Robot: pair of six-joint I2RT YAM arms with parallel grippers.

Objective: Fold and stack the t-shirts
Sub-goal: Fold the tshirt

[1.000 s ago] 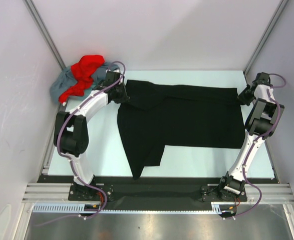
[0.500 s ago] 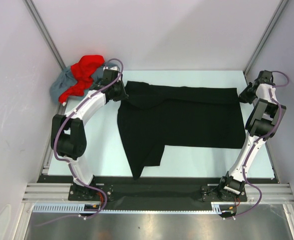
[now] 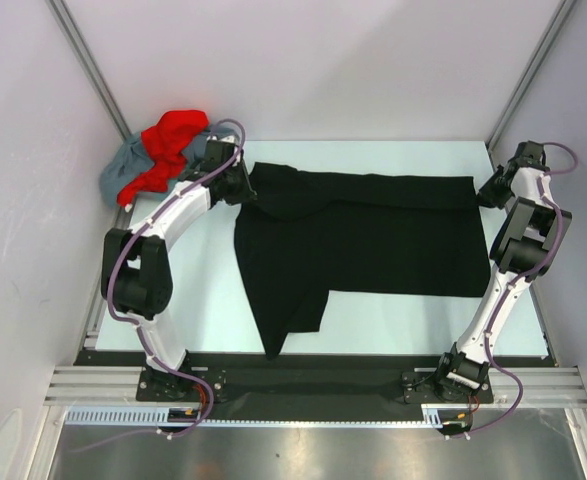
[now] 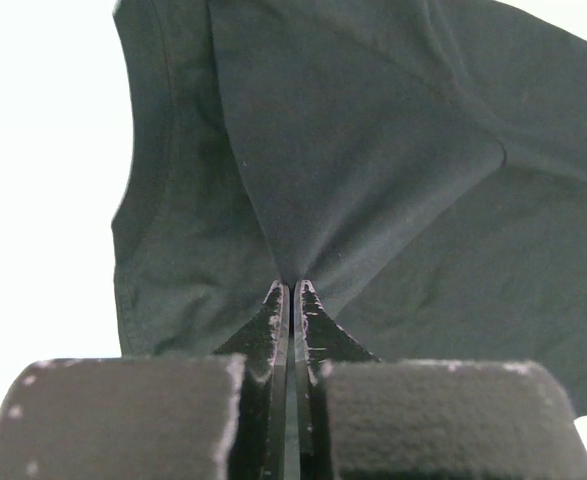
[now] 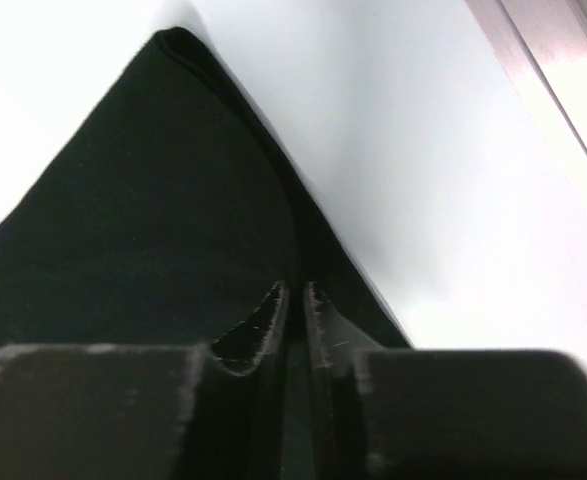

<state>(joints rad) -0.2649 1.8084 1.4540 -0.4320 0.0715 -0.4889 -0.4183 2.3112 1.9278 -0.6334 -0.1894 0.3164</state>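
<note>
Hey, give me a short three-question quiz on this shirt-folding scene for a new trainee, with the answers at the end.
1. True or false: the red t-shirt lies partly over the grey-blue t-shirt.
2. The left end effector is: A) open and empty, B) shut on the black t-shirt, C) holding the red t-shirt.
3. Which t-shirt is spread out rather than bunched in the far-left corner?
Key: 1 true; 2 B; 3 the black one.

spread t-shirt (image 3: 373, 235) lies on the table (image 3: 393, 320) between left claw (image 3: 245, 190) and right claw (image 3: 485, 192); t-shirt heap (image 3: 163, 150) sits left of left claw.
</note>
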